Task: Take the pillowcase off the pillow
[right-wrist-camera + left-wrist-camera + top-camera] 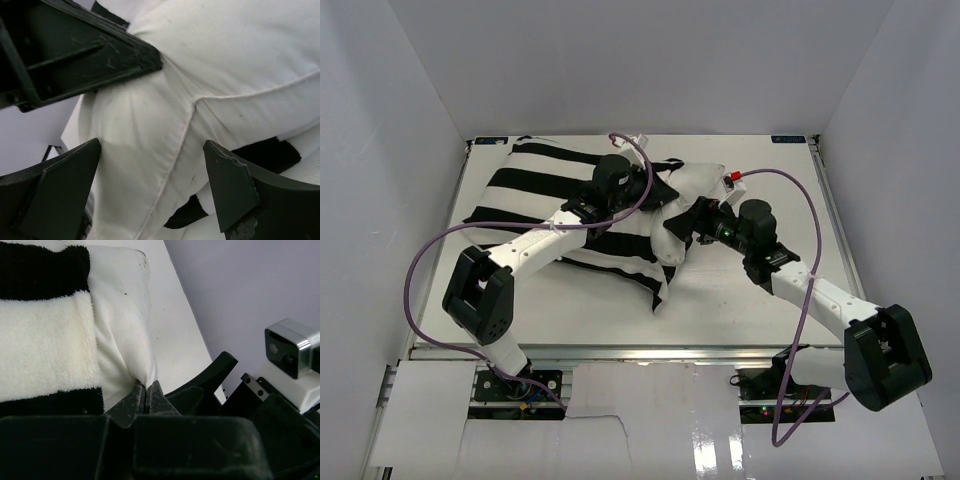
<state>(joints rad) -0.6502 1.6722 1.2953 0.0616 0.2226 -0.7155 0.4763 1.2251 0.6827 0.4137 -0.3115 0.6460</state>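
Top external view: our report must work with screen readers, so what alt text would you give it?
Seen from above, two robot arms meet at a pillow partly out of a black-and-white striped pillowcase on a white table. The left gripper is at the case's open edge; the right gripper stands open around the pillow's bare end.
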